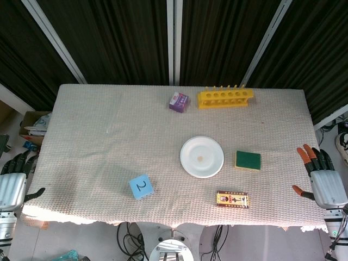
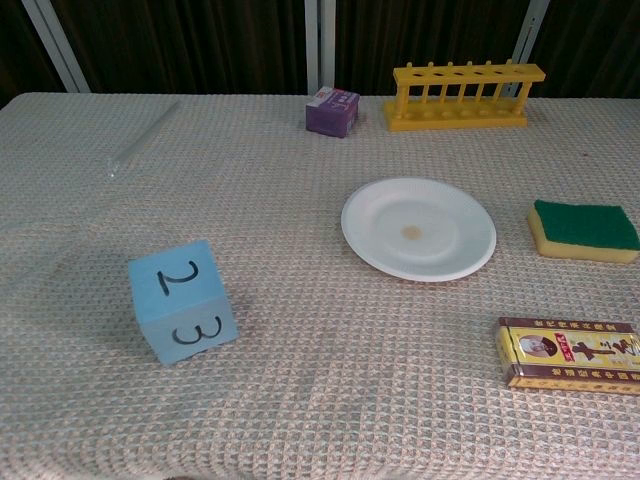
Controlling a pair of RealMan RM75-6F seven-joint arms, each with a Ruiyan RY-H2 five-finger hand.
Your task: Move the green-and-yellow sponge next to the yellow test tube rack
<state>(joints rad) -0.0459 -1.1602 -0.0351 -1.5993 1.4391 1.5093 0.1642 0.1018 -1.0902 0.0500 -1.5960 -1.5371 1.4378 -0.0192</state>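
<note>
The green-and-yellow sponge (image 1: 248,160) (image 2: 584,230) lies flat on the cloth, green side up, just right of the white plate. The yellow test tube rack (image 1: 225,97) (image 2: 461,96) stands empty at the far edge of the table, well beyond the sponge. My right hand (image 1: 321,176) hangs off the table's right edge with fingers spread, holding nothing, a fair way right of the sponge. My left hand (image 1: 13,182) sits off the left edge, fingers apart and empty. Neither hand shows in the chest view.
A white plate (image 1: 202,156) (image 2: 418,228) lies mid-table. A purple box (image 1: 179,101) (image 2: 332,110) stands left of the rack. A blue numbered cube (image 1: 141,186) (image 2: 183,300) sits front left, a flat red-and-gold box (image 1: 232,199) (image 2: 568,354) front right.
</note>
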